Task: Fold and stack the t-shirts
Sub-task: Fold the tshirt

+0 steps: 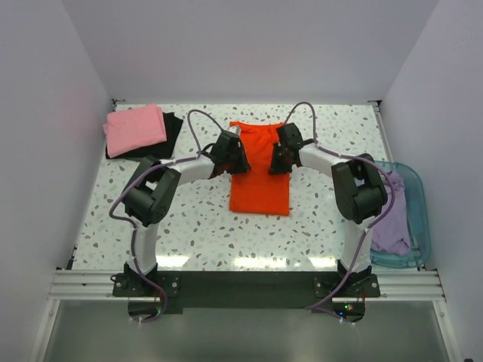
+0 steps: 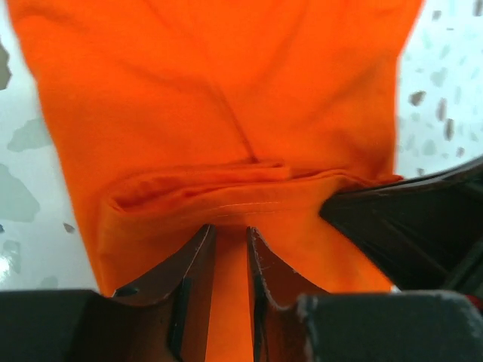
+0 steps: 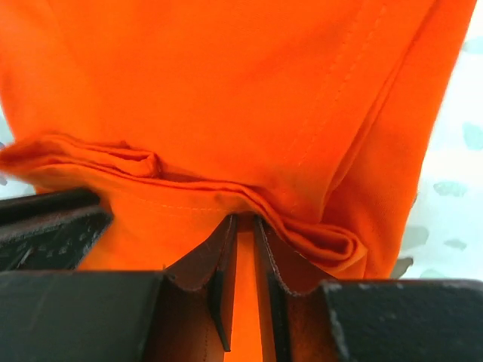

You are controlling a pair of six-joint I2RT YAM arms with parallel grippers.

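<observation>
The orange-red t-shirt (image 1: 260,188) lies as a long folded strip in the middle of the table. My left gripper (image 1: 238,164) is slightly open at a folded hem at its left side (image 2: 230,230). My right gripper (image 1: 276,164) is slightly open at the same fold at its right side (image 3: 244,219). Both are over the strip's upper half. The orange-red cloth fills both wrist views (image 2: 226,98) (image 3: 226,90). A folded pink t-shirt (image 1: 134,128) lies on a black t-shirt (image 1: 173,130) at the far left. A pale lavender t-shirt (image 1: 392,219) lies in the basket.
The translucent blue plastic basket (image 1: 419,197) stands at the table's right edge beside the right arm. White walls close in the left, back and right sides. The other gripper shows as a dark shape at the side of each wrist view (image 2: 411,219) (image 3: 45,226).
</observation>
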